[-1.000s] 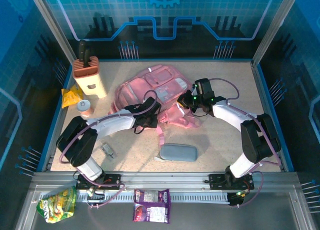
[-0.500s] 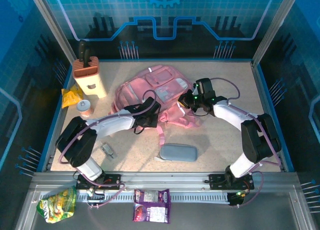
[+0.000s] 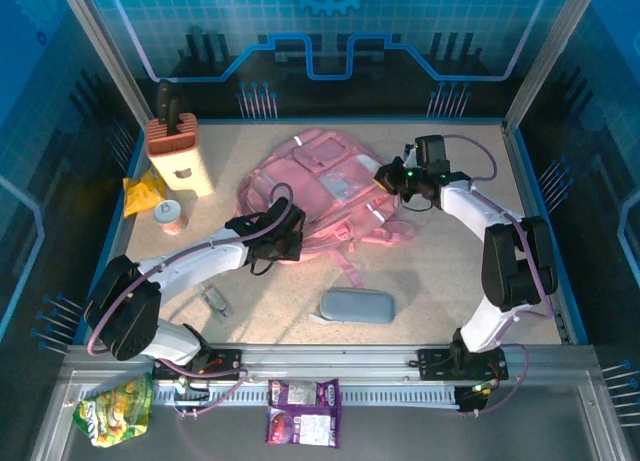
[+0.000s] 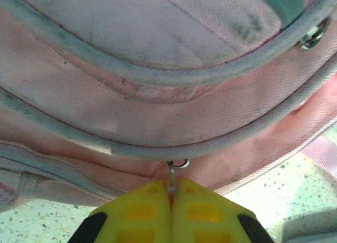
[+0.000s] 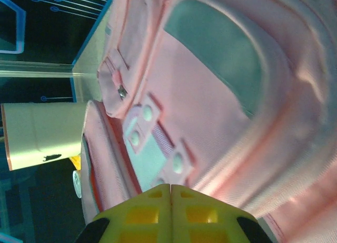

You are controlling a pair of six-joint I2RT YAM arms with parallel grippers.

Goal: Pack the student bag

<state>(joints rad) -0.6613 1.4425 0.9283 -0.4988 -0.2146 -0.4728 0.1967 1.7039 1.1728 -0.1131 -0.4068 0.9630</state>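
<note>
Closest to me, just short of the bag [image 3: 320,176], a grey pencil case [image 3: 357,306] lies on the desk [image 3: 450,271]. One pink strap [image 3: 346,268] trails from the bag towards it.

My left jaws sit at the bag's near edge, pressed together on a small metal zip pull [image 4: 172,180] that hangs from a ring under the seam.

The bag lies flat past the middle of the desk, front side up. It is soft pink fabric, rather smudged up close, with pale grey piping [image 4: 158,77] curving round the pockets. It also has mint-green panels [image 5: 221,48] and round pale studs [image 5: 178,162] on the front.

My right jaws are at the bag's far right corner, closed tight against the fabric. I cannot tell whether any cloth is pinched between them.

Left of the bag stands a beige knife block [image 3: 182,159].
</note>
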